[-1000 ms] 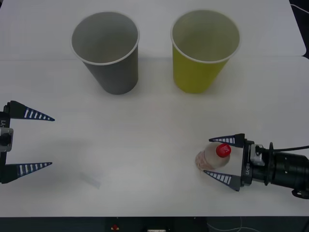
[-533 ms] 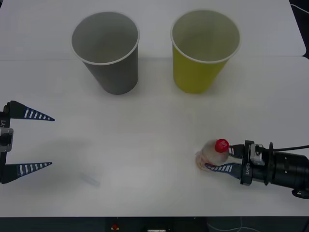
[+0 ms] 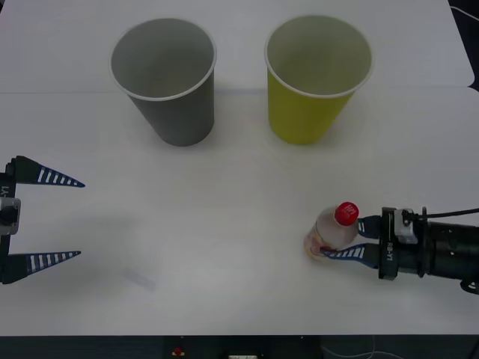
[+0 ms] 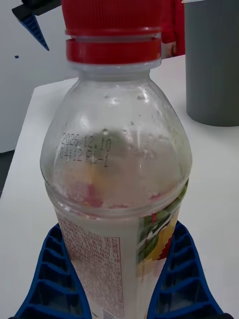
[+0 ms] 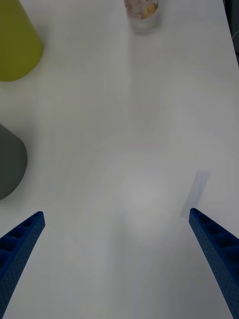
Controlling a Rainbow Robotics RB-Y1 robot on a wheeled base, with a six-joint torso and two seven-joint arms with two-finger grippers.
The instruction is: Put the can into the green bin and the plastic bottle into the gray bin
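White tabletop spreads across the front view (image 3: 239, 187), with two large paper cups standing at its far side: the gray bin (image 3: 166, 78), a gray cup with a white rim, to the left, and the green bin (image 3: 316, 75), its yellow-green twin, to the right, the two apart from each other. Near the right edge, the right gripper (image 3: 346, 241) has its blue ribbed fingers clamped on the plastic bottle (image 3: 331, 233), a small clear bottle with a red screw cap, which stands upright, long axis vertical and cap up, well apart from both bins. At the near left the left gripper (image 3: 45, 218) waits with its jaws wide apart over bare table. From the right wrist view the bottle (image 4: 117, 179) fills the foreground, the fingers (image 4: 52, 279) hugging its labelled lower body on both sides; it looks mostly empty, though misting inside makes that hard to judge. Such a thin-walled bottle is probably light, smooth and a little springy, so the grip low on the body seems sound, provided it does not buckle. The gray cup (image 4: 211, 60) stands beyond it. From the left wrist view the open fingers (image 5: 20, 249) frame empty table, with the yellow-green cup (image 5: 17, 42), the gray cup (image 5: 10, 162) and the bottle's base (image 5: 142, 12) farther off.
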